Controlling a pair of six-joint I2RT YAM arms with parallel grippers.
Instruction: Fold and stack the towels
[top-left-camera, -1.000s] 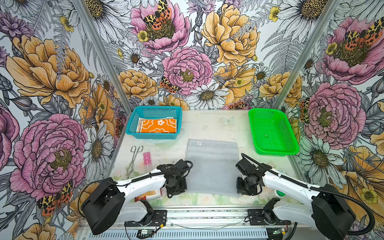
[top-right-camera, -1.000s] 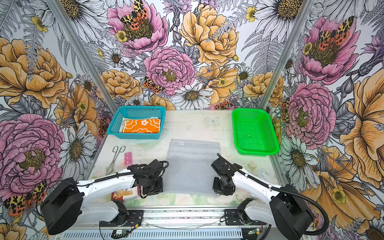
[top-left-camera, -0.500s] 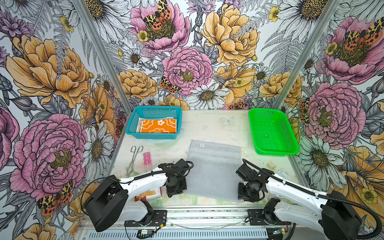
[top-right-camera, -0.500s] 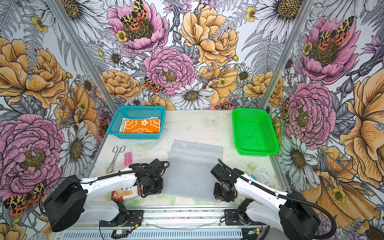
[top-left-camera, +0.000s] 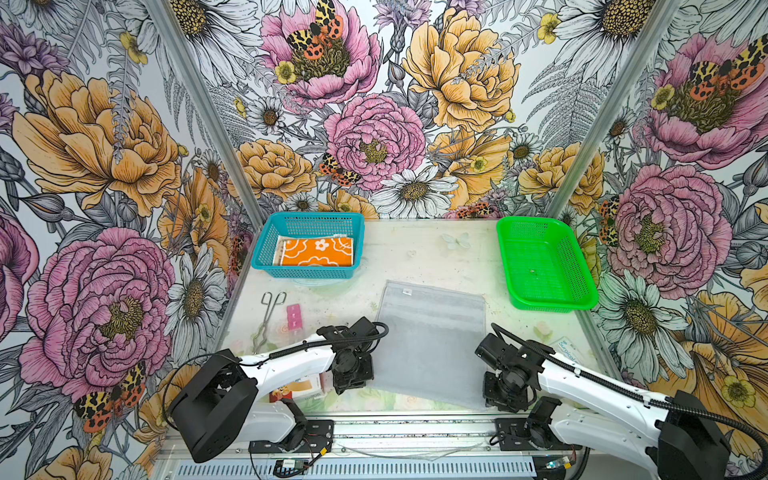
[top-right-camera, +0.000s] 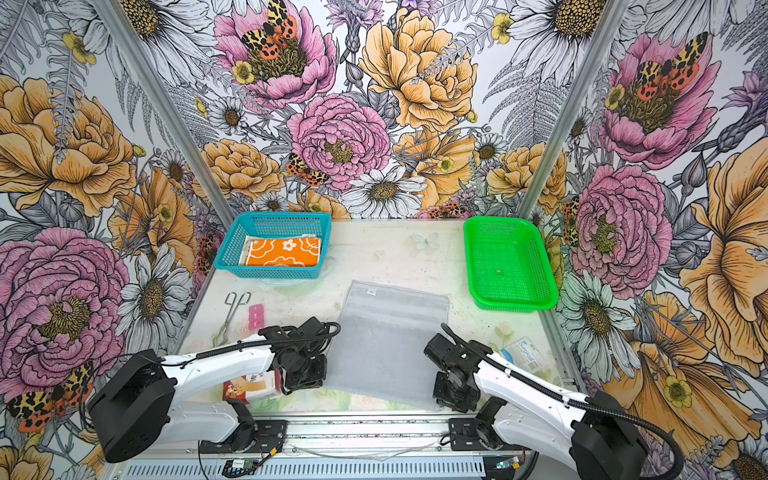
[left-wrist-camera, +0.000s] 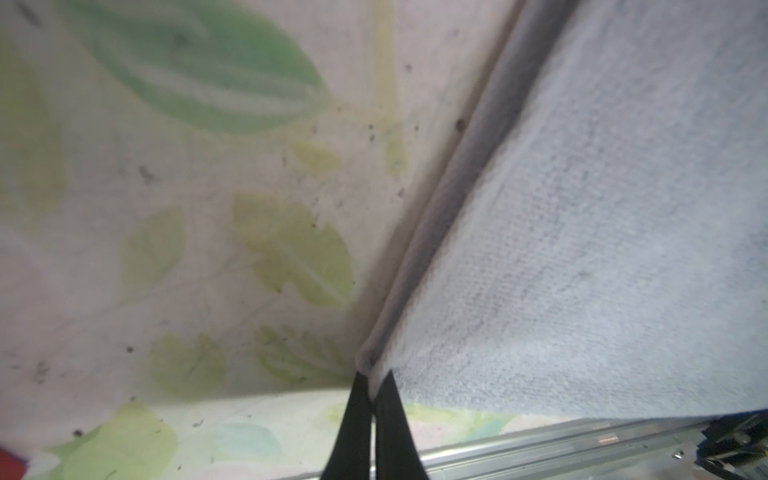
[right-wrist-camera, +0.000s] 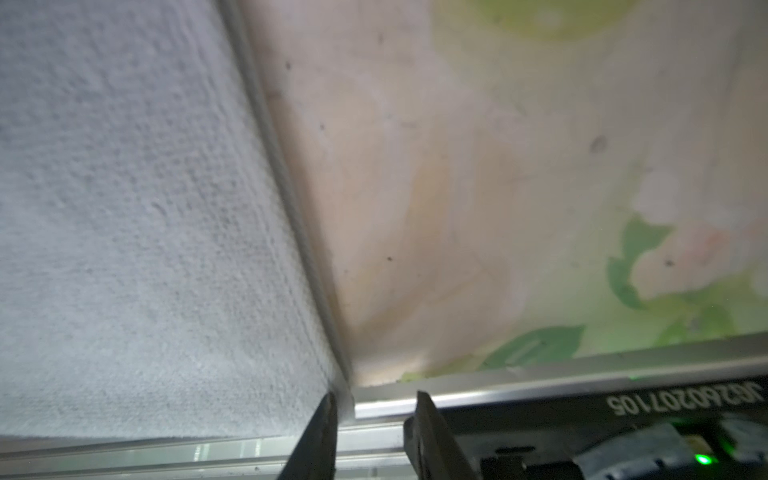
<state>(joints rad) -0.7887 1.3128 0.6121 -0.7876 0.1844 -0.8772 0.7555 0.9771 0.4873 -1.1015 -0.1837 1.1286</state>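
The soft orange towel with white flowers (top-left-camera: 316, 251) is lying folded on a cream cloth (top-left-camera: 277, 252) in the blue plastic mesh basket (top-left-camera: 307, 217) at far left. The large plain grey towel (top-left-camera: 428, 345) is lying flat on the worktop (top-left-camera: 415, 253), near middle; I judge its folding is only beginning. The left hand (left-wrist-camera: 372, 390), held low, is pinching its near left corner. The right hand (right-wrist-camera: 374, 405) is waiting open at the near right corner.

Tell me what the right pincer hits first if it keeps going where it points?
Most likely the near corner of the plain grey towel: the right pincer points down with open tips straddling it. The pale floral tabletop lies just beneath.
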